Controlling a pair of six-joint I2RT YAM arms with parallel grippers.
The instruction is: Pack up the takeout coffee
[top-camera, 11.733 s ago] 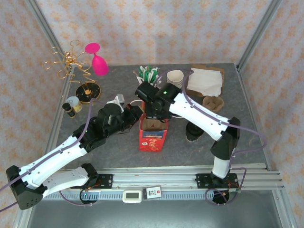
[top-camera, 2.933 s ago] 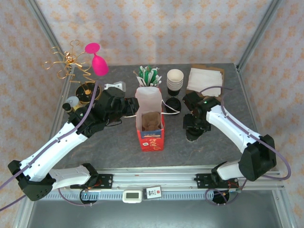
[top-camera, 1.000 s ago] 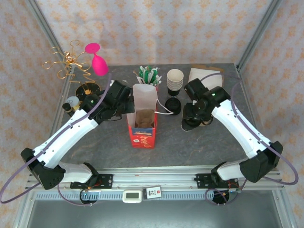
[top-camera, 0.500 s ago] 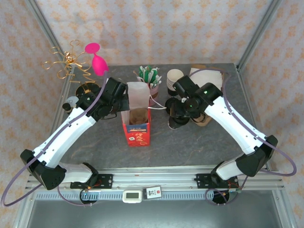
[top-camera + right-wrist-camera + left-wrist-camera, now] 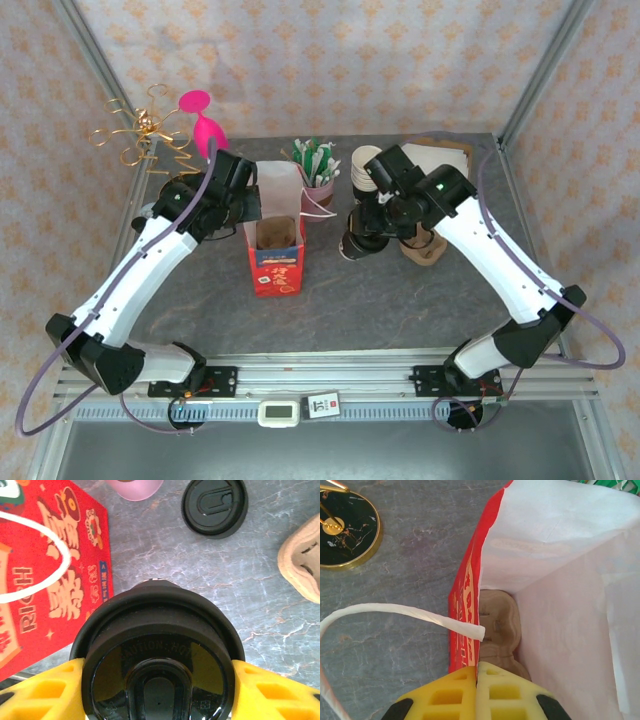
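The takeout coffee (image 5: 157, 650), a dark cup with a black lid, sits between the yellow fingers of my right gripper (image 5: 157, 680), which is shut on it. From above, the coffee (image 5: 353, 245) hangs just right of the red paper bag (image 5: 276, 268), under my right gripper (image 5: 372, 228). My left gripper (image 5: 248, 205) is shut on the bag's left rim, its yellow fingers (image 5: 450, 695) pinching the red edge (image 5: 465, 605). The bag's mouth is open, and a brown cup carrier (image 5: 497, 630) lies at its bottom.
A loose black lid (image 5: 215, 505) lies beyond the coffee. A stack of lidless cups (image 5: 367, 165), a pink cup of stirrers (image 5: 318, 180), napkins (image 5: 440, 158) and a brown carrier (image 5: 425, 245) stand at the back right. A gold stand's base (image 5: 340, 535) lies left of the bag.
The left gripper has dragged the bag left and toward the back. The right gripper has carried the coffee left, closer to the bag's right side.
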